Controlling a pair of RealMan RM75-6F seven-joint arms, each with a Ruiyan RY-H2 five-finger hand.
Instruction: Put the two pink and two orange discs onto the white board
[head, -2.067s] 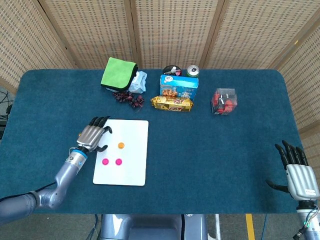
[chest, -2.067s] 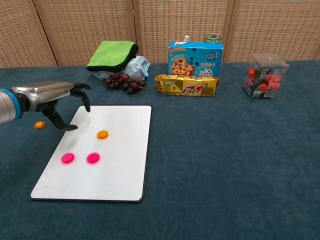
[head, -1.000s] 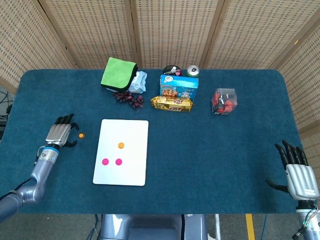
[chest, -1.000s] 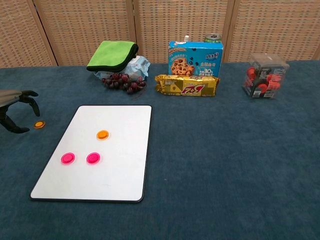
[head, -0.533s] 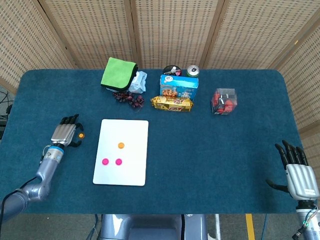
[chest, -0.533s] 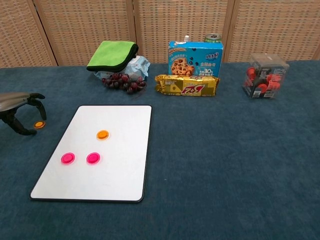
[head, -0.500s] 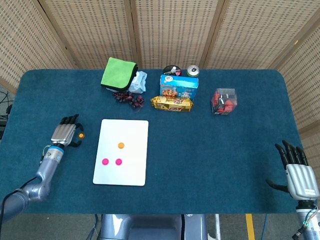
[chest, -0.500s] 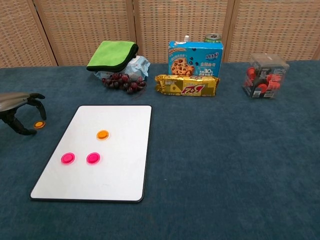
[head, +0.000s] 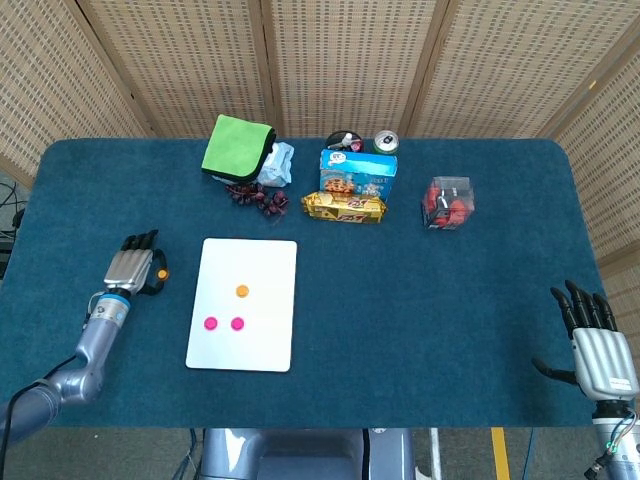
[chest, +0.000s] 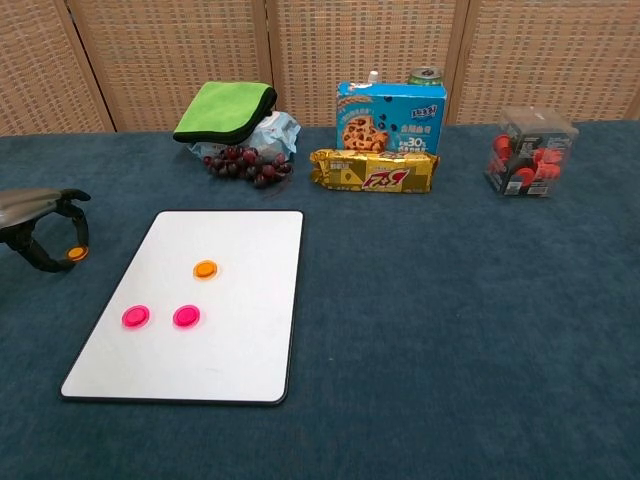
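The white board lies left of centre on the blue table. On it rest one orange disc and two pink discs. The second orange disc is off the board, just left of its far corner. My left hand pinches that disc between thumb and a curled finger. My right hand stays near the front right edge, fingers spread, holding nothing; the chest view does not show it.
Along the far side stand a green cloth, grapes, a blue cookie box, a gold snack packet, a can and a clear box of red items.
My left hand left the board, swung out to the left, then came in on the loose orange disc; its finger and thumb have now closed around it. The right hand has not moved.
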